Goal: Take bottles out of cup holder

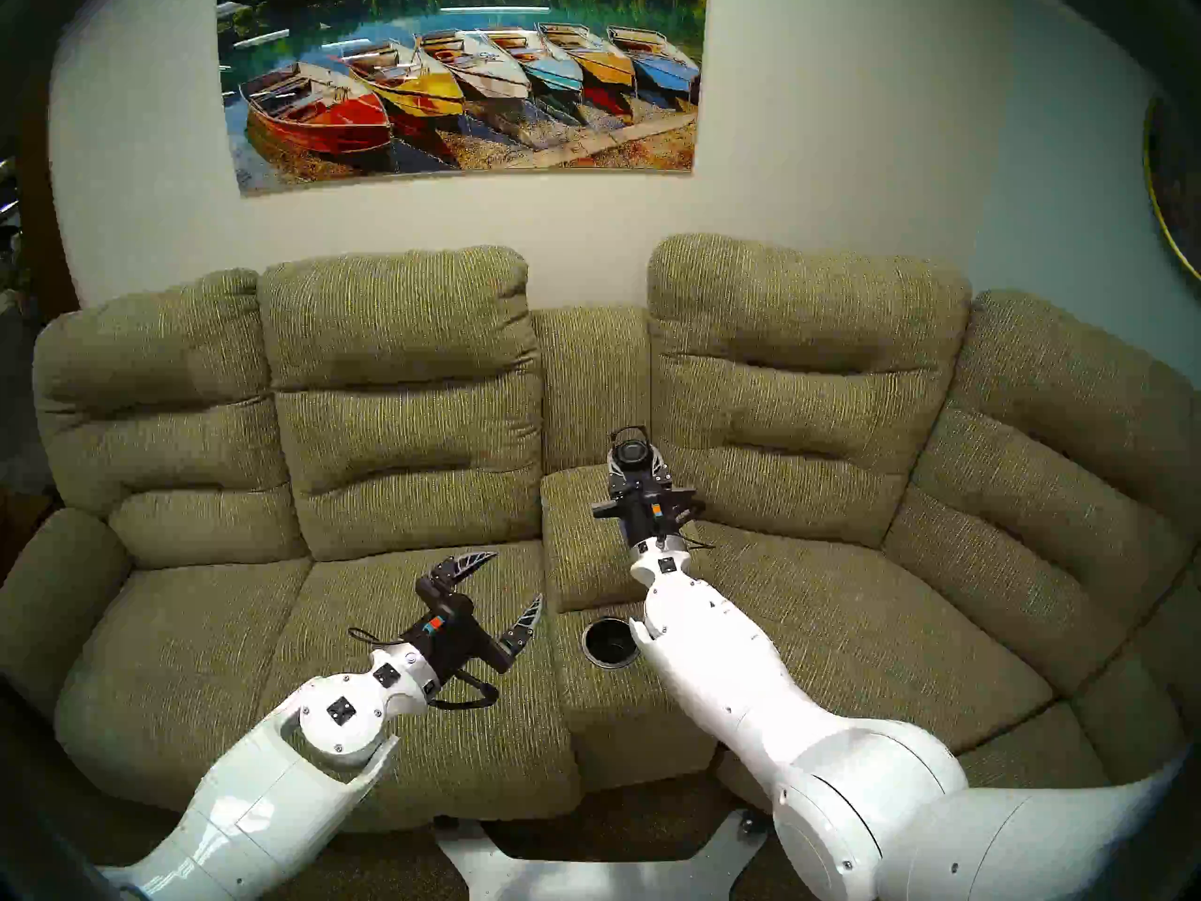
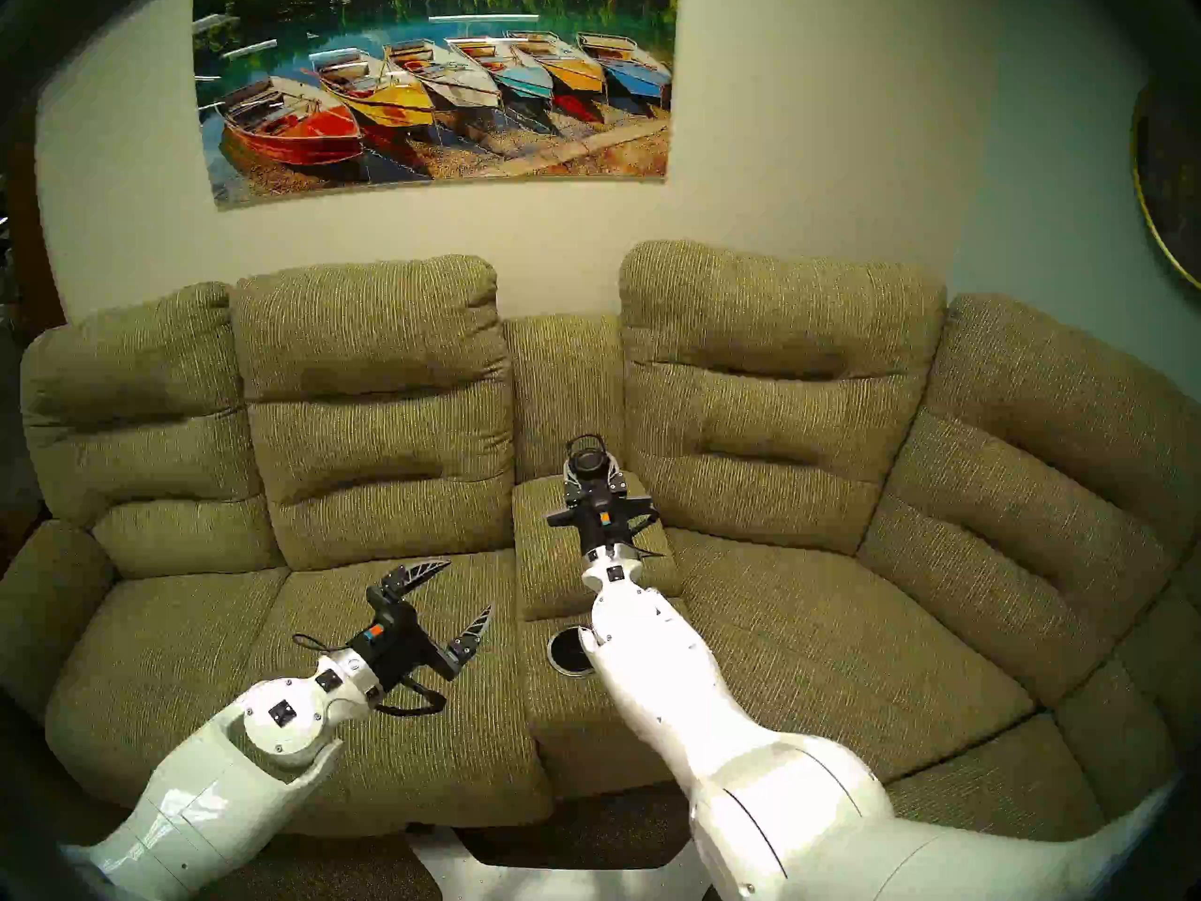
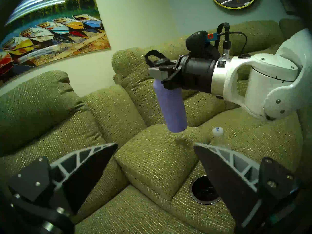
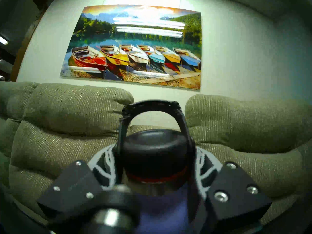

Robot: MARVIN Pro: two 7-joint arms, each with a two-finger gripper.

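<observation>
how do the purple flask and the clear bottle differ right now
The flask is opaque lavender with a black loop-handled cap; the clear bottle is see-through with a white cap. The flask looks larger than the bottle, which is partly hidden by a left gripper finger. The flask hangs in the air, clamped near its top by the right gripper, above the console; nothing grips the bottle, which stands low in a cup holder of the console, its base hidden. Both are upright.
</observation>
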